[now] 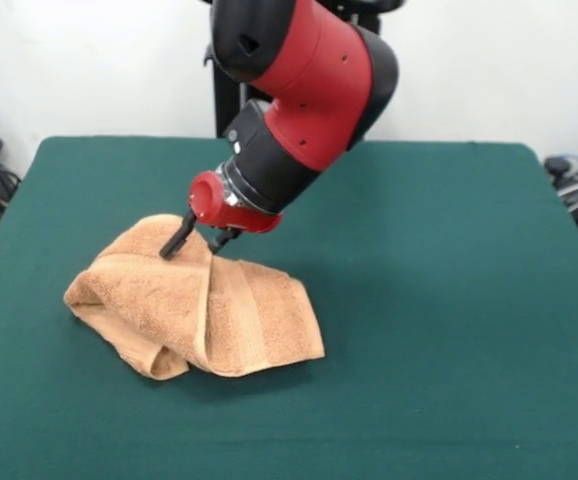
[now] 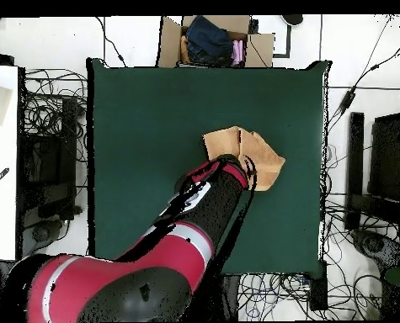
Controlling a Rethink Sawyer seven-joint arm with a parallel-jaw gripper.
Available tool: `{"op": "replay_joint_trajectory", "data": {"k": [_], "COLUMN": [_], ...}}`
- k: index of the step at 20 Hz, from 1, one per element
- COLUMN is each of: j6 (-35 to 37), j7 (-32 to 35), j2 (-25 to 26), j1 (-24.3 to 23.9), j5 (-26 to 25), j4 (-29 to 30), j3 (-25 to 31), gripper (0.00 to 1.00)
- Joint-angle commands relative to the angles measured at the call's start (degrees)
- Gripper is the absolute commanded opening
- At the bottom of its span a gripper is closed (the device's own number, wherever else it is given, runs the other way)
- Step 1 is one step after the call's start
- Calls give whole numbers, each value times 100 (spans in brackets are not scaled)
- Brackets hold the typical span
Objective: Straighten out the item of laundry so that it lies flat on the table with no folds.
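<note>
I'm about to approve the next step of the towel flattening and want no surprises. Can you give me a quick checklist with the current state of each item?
1. Towel lies flat: not ok, it is crumpled, with layers folded over each other.
2. Gripper is at the towel: ok, its tips sit at the towel's far upper fold in the front view.
3. Jaws closed on cloth: not ok, the jaws are open, with the tips spread apart.
4. Room on the table to spread: ok, green top shows on all sides of the towel.
5. Towel away from table edges: ok in both views.
6. Overhead check of the grasp point: cannot tell, the arm covers that part of the towel.
</note>
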Motion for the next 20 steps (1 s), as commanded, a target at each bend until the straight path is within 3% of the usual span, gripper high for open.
{"op": "replay_joint_trajectory", "data": {"k": [1,2,16,20], "j6": [-312,-334,-285,192], "j7": [988,1053,968,998], "j2": [67,73,55,-51], "j1": [-211,-213,-251,-125], "j5": [233,258,305,493], "j4": [-19,-12,-5,87], "j3": [506,494,534,565], "gripper": [100,0,0,0]}}
